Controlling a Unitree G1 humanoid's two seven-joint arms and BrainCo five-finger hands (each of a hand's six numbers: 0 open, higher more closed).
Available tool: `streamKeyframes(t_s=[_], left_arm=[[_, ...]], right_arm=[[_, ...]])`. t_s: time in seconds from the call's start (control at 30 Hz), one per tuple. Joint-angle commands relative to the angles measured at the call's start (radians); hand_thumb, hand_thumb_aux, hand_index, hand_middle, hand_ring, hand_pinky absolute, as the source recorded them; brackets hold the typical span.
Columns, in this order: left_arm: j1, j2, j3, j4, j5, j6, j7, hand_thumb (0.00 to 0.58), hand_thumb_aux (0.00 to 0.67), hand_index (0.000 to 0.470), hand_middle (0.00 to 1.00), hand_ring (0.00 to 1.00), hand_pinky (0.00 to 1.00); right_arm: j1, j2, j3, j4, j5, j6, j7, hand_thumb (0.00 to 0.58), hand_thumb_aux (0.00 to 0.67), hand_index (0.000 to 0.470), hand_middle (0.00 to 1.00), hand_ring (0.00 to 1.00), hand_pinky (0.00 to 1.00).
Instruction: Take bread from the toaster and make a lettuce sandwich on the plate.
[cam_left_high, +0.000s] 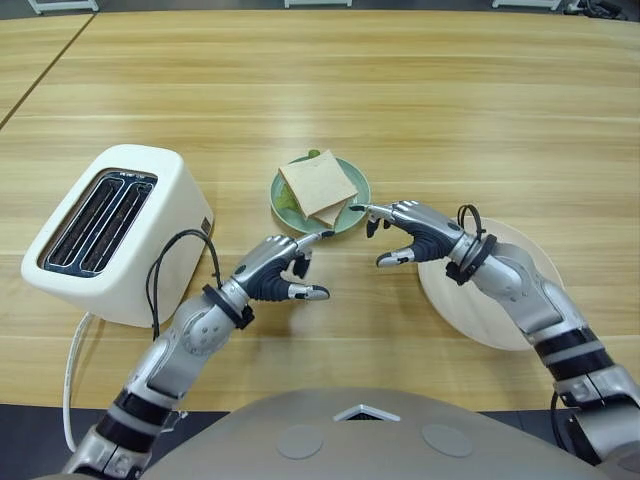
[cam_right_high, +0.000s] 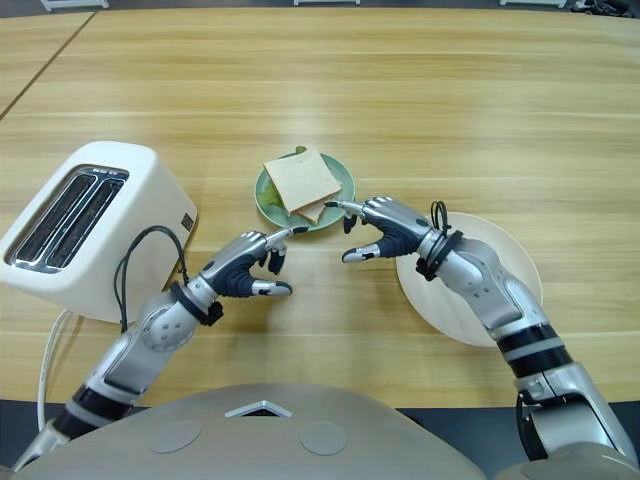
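Note:
A sandwich (cam_left_high: 318, 186) of two bread slices with green lettuce peeking out lies on the small green plate (cam_left_high: 358, 214). The white toaster (cam_left_high: 115, 232) stands to the left, its two slots dark and showing no bread. My left hand (cam_left_high: 279, 267) hovers just in front of the green plate, fingers loosely spread, holding nothing. My right hand (cam_left_high: 413, 231) sits at the plate's right front edge, one fingertip close to the sandwich's corner, also holding nothing.
A bare cream plate (cam_left_high: 500, 315) lies under my right forearm at the right. The toaster's white cord (cam_left_high: 70, 380) trails off the table's front edge at the left. Wide wooden tabletop (cam_left_high: 400, 90) stretches behind the plates.

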Motion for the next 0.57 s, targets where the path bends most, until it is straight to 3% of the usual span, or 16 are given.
streamKeyframes(t_s=[0.03,0.33,0.57], left_arm=[[0.067,-0.073,0.149,0.002,-0.414,-0.068,-0.015,0.000,0.000,0.000,0.00,0.00,0.00],[0.052,-0.181,0.147,0.179,-0.595,-0.153,-0.153,0.000,0.000,0.000,0.00,0.00,0.00],[0.045,-0.218,0.146,0.197,-0.613,-0.182,-0.248,0.000,0.000,0.000,0.00,0.00,0.00]], right_arm=[[0.062,0.085,-0.045,-0.067,0.287,-0.025,0.029,0.000,0.000,0.000,0.00,0.00,0.00],[0.038,0.260,-0.093,0.002,0.608,0.052,0.119,0.000,0.000,0.000,0.00,0.00,0.00],[0.031,0.288,-0.115,0.060,0.591,0.010,0.218,0.000,0.000,0.000,0.00,0.00,0.00]])
